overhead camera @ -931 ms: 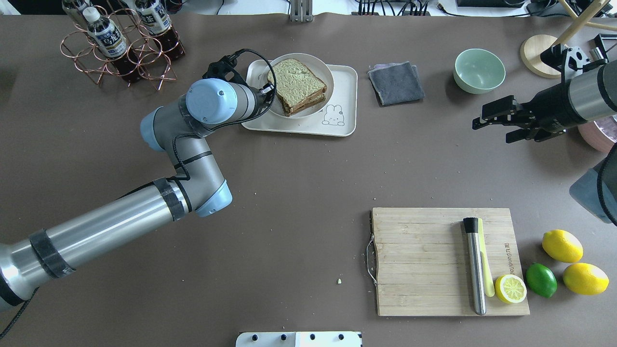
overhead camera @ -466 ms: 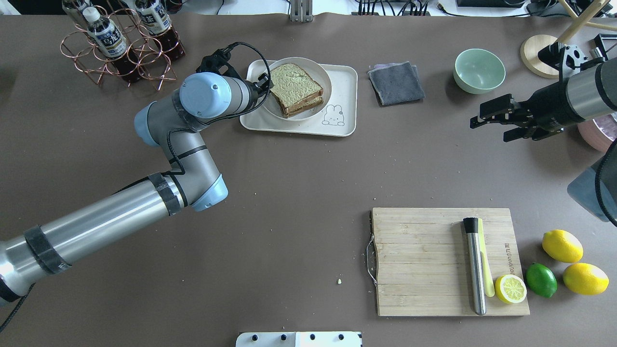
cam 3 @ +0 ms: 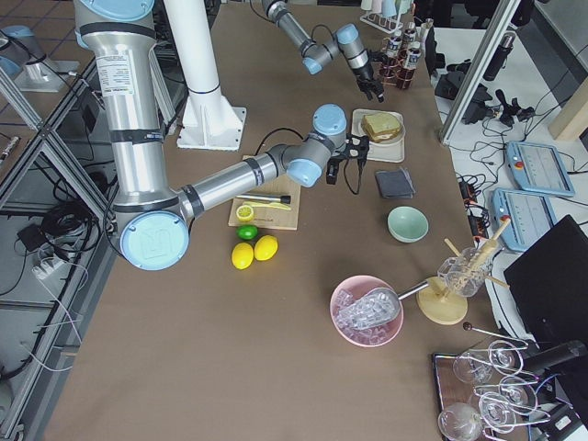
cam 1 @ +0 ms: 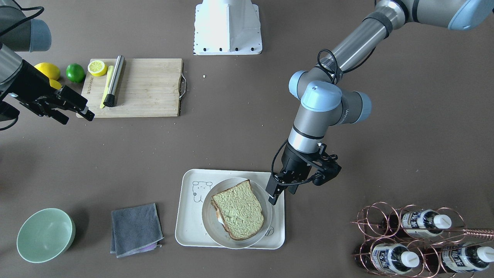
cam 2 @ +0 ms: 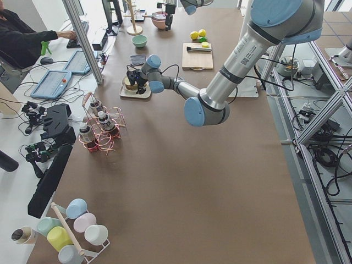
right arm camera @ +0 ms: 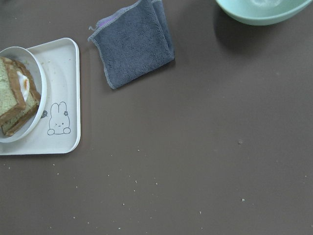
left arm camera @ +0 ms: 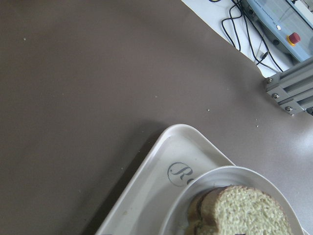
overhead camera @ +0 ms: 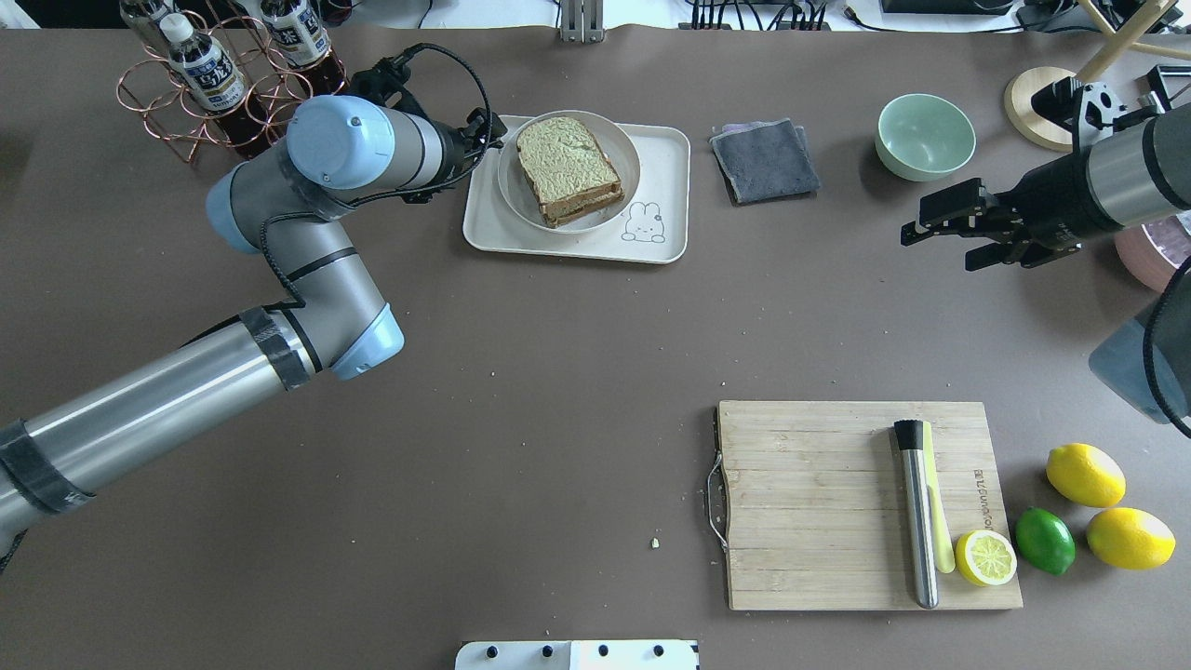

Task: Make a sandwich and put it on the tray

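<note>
The sandwich [overhead camera: 569,167], two greenish-tan bread slices with white egg [right arm camera: 22,80] between them, lies on a round grey-white plate [overhead camera: 633,160]. The plate stands on the cream tray [overhead camera: 662,154] at the far middle of the table. It also shows in the front view [cam 1: 238,209] on the tray [cam 1: 188,227]. My left gripper [cam 1: 283,191] hovers over the tray's edge beside the plate, open and empty, touching neither. My right gripper [overhead camera: 940,249] is open and empty, in the air far to the right.
A copper rack of bottles [overhead camera: 233,84] stands close behind my left wrist. A grey cloth [overhead camera: 763,158] and a green bowl [overhead camera: 924,136] lie right of the tray. A wooden cutting board [overhead camera: 819,521] with a metal tool and a lemon half sits near right.
My left gripper has let go of the plate's rim and drawn back to the left. The plate with the sandwich has come down onto the tray. The right gripper has shifted slightly.
</note>
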Robot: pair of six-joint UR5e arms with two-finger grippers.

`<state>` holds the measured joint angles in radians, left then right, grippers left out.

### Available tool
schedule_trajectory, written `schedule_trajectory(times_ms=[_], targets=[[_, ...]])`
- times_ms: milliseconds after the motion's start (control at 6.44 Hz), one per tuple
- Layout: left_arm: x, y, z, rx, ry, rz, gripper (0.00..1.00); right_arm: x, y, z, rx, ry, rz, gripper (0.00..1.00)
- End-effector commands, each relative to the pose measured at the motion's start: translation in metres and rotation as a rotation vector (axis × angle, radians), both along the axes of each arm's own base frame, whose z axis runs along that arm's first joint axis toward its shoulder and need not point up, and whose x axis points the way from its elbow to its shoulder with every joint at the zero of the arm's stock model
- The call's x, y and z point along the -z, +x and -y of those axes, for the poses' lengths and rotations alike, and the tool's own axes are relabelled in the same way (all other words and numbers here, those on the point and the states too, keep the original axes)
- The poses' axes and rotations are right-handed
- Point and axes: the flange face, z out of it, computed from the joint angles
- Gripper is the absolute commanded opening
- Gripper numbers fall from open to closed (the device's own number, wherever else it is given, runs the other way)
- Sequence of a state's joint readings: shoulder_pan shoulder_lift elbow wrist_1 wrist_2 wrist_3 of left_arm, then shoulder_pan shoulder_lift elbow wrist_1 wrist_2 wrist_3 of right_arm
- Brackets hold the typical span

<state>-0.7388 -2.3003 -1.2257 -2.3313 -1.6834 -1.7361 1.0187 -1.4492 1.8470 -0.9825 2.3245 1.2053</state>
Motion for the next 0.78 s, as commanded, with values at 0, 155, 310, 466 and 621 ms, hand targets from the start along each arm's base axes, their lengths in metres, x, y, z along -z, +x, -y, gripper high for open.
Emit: schedule_trajectory(times_ms=[0, 155, 310, 466, 621], targets=[[-0.008, -0.045, -0.035, -0.065, -0.004, -0.019, 0.97, -0.004, 0.015, 0.005, -0.021, -0.009, -0.004, 0.99], [0.008, -0.082, -0.068, -0.088, -0.002, -0.014, 0.97, -0.011, 0.036, 0.012, -0.056, -0.037, -0.020, 0.99], [0.026, -0.121, -0.104, -0.114, 0.021, 0.046, 0.97, -0.021, 0.057, 0.022, -0.055, -0.020, -0.082, 0.99], [0.022, -0.151, -0.122, -0.138, 0.040, 0.121, 0.97, -0.051, 0.092, 0.027, -0.004, 0.041, -0.187, 0.99], [-0.001, -0.186, -0.133, -0.178, 0.118, 0.212, 0.97, -0.080, 0.134, 0.031, 0.061, 0.098, -0.296, 0.99]])
